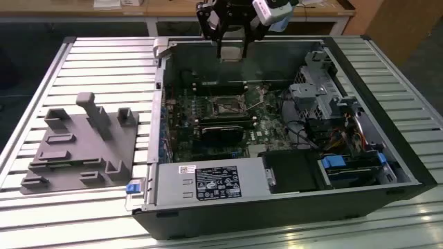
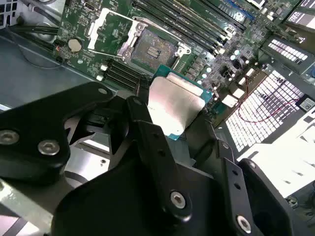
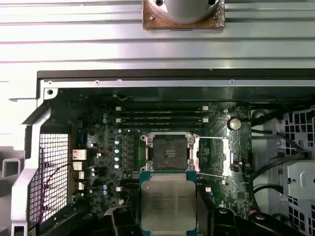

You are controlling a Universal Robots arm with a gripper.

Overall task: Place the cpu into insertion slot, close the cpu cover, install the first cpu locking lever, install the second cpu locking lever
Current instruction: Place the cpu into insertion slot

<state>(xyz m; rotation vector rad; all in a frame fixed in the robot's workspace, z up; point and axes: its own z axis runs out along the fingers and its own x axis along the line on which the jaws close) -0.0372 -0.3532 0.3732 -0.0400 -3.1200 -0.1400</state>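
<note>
My gripper (image 1: 232, 51) hangs above the inside of the open computer case (image 1: 161, 104), shut on the cpu (image 1: 231, 57). In both wrist views the cpu (image 2: 174, 105) (image 3: 167, 204) is a flat silver-grey square on a green edge, pinched between the dark fingers (image 2: 147, 132). The insertion slot (image 1: 225, 106) (image 2: 152, 49) (image 3: 169, 152) lies below on the motherboard, a dark square with nothing in it. The cpu cover (image 2: 109, 27) (image 3: 212, 155) is swung open beside the slot. A thin locking lever (image 3: 212, 175) sticks out near it.
A black card (image 1: 221, 129) sits just in front of the slot. The power supply (image 1: 207, 181) and drive bays (image 1: 346, 166) fill the case's near end, and a metal cage (image 1: 322, 96) with cables stands on the exterior view's right. A grey fixture plate (image 1: 80, 142) lies on the slatted table.
</note>
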